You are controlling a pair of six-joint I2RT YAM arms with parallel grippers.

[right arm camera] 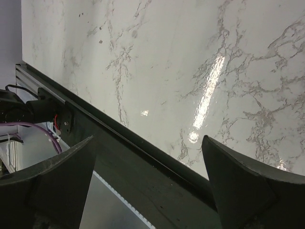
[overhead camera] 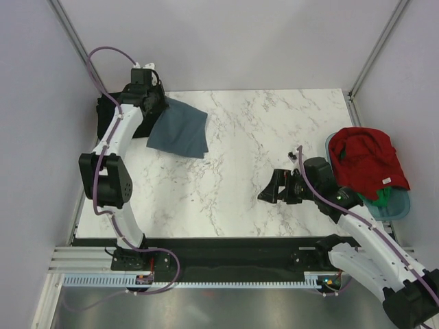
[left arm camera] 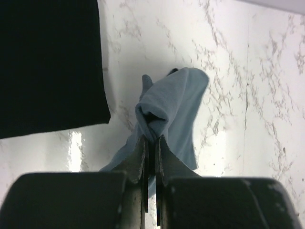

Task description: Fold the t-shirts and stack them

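So the slate blue-grey tee (overhead camera: 180,129) is at the far left of the counter (overhead camera: 260,137), pinched by a bunched fold in the left claw (left arm camera: 151,143); the jaws are pressed tight together on the cloth, and the rest of it hangs down and out towards the middle; can't really tell if the bottom edge is touching the marble or just floating over it. Right beside it, in the far left corner, the black tee (left arm camera: 47,62) lies flat with clean straight edges, so I'd call that one folded and parked as the base of the stack; my guess is the blue-grey one is headed on top of it. Over on the right, the red tee (overhead camera: 367,161) is a crumpled heap on the pale blue tub (overhead camera: 405,205), with a bit of the green tee (overhead camera: 384,197) poking out underneath; neither looks touched. The right claw (overhead camera: 271,190) hangs over bare counter near the front with its jaws spread wide, nothing in them. So roughly one done, one underway, two to go.
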